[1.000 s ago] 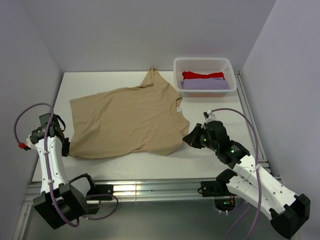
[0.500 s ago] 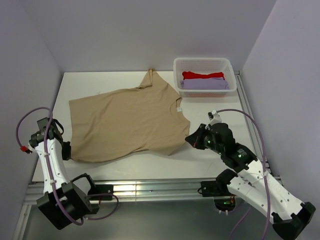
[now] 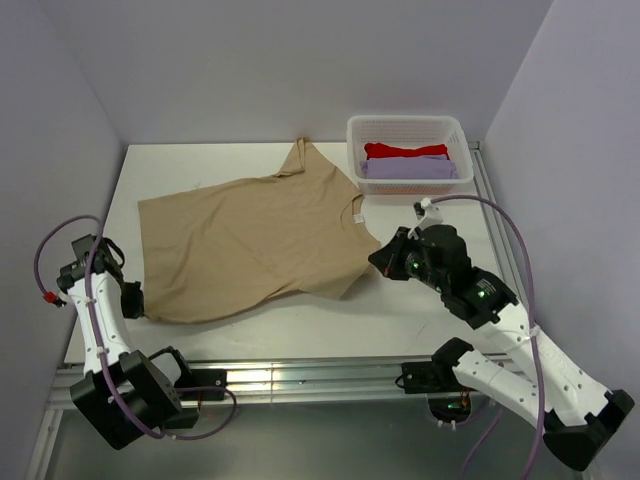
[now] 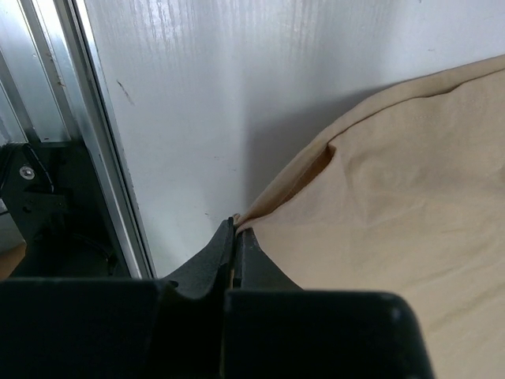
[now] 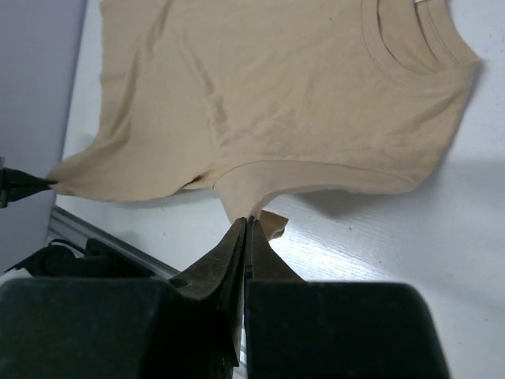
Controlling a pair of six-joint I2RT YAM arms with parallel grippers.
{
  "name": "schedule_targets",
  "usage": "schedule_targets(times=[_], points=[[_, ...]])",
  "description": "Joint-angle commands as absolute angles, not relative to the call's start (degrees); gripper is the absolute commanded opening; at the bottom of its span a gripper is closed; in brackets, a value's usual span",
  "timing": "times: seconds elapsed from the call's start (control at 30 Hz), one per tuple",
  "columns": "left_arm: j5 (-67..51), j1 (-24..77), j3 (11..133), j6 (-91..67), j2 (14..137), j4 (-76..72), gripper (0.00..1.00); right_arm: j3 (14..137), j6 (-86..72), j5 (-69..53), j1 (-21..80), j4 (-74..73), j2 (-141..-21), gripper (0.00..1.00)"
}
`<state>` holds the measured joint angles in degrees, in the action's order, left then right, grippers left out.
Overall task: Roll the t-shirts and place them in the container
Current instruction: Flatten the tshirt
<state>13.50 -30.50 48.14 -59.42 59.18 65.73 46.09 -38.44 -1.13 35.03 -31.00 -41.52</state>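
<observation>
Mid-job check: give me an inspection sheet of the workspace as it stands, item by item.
Surface: white table, with one shirt spread across it.
Job's things: tan t-shirt lying flat, not yet rolled; red t-shirt and lavender t-shirt folded in the white basket at the far right corner.
Clutter: nothing seen.
Hands: left hand shut on the tan t-shirt's hem corner; right hand shut on its near sleeve edge.
Cables: purple cables loop beside each arm, off the fabric.
Surroundings: plain walls on three sides; metal rail along the near edge.
</observation>
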Motion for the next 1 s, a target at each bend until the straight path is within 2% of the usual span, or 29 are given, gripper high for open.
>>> schedule_targets(times=[0.0,0.77,0.97], points=[[12.2,-32.0,48.3,-57.9,60.0,64.7,0.01,49.5,-35.8,-0.1,35.5,-29.4,-45.0,0.00],[13.8,-34.1,53.4,-61.5,61.7,70.2,0.01,64.0,-30.4,0.3,34.7,-28.6,-62.0,0.00],[16.3,-34.0,51.8,-61.7,61.0,69.3,0.00,62.1,-30.6,-3.3,34.4,-28.6,-61.4,0.00]])
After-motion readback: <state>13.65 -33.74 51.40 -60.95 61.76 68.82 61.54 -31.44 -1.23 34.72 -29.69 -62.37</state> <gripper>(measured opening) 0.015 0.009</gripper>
